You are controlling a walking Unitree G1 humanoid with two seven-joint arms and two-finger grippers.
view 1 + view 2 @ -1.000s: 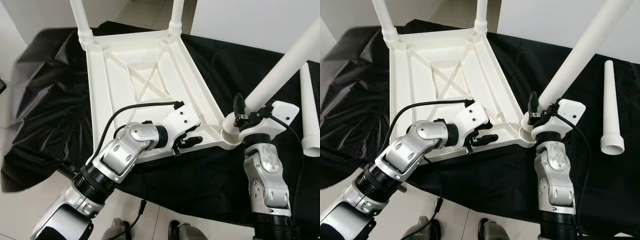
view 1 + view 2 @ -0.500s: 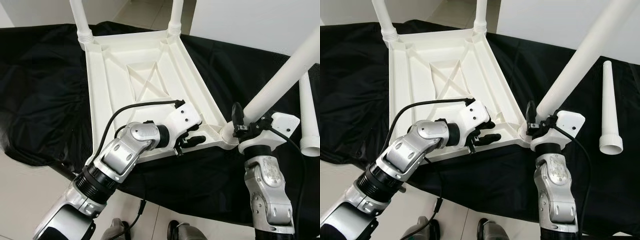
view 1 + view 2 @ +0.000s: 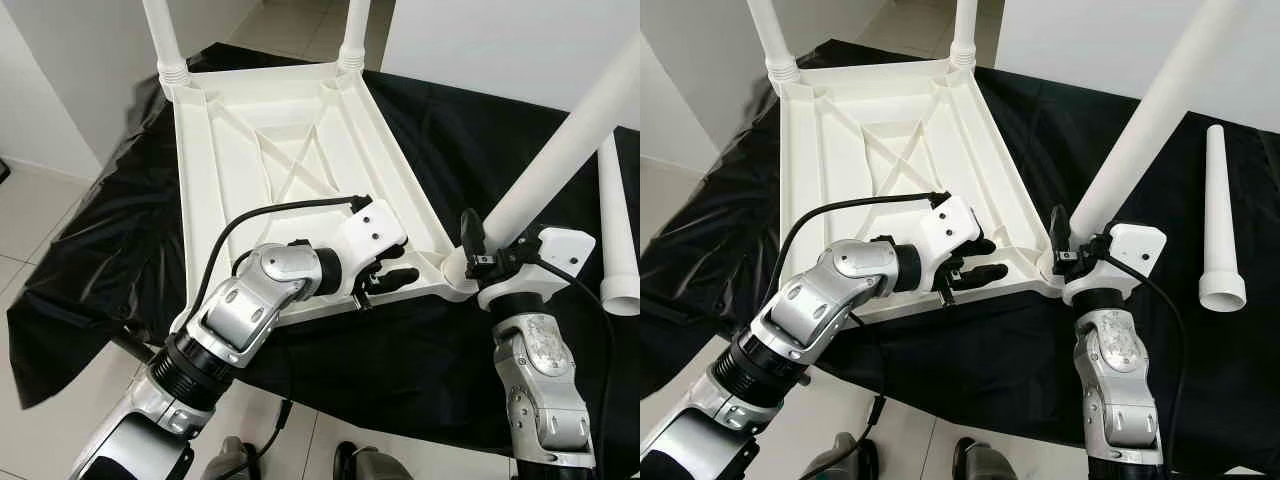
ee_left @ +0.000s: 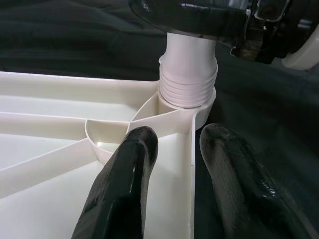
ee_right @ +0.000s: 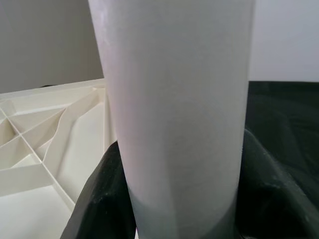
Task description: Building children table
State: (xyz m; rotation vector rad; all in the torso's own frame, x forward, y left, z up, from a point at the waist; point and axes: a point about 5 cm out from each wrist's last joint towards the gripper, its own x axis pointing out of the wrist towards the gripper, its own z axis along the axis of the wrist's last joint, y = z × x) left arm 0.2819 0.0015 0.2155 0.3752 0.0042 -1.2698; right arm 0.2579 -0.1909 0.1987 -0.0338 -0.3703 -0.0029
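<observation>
Black cloth [image 3: 120, 230], glossy and wrinkled, lay spread over the work surface, one edge draping down toward the floor on the robot's left. Pale tiled floor [image 3: 40, 420] showed beneath and beside it. White wall [image 3: 500, 40] stood at the far side, another wall panel [image 3: 680, 110] at left.

Tabletop [image 3: 290, 150]: white, ribbed underside. Legs [image 3: 1140, 130]: white. Cloth [image 3: 110, 240]: black, glossy. Floor [image 3: 30, 200]: pale tile. Arms [image 3: 240, 310]: silver; fingers [image 4: 124, 194]: black.

Silver jointed arms, white wrist housings, black cables
</observation>
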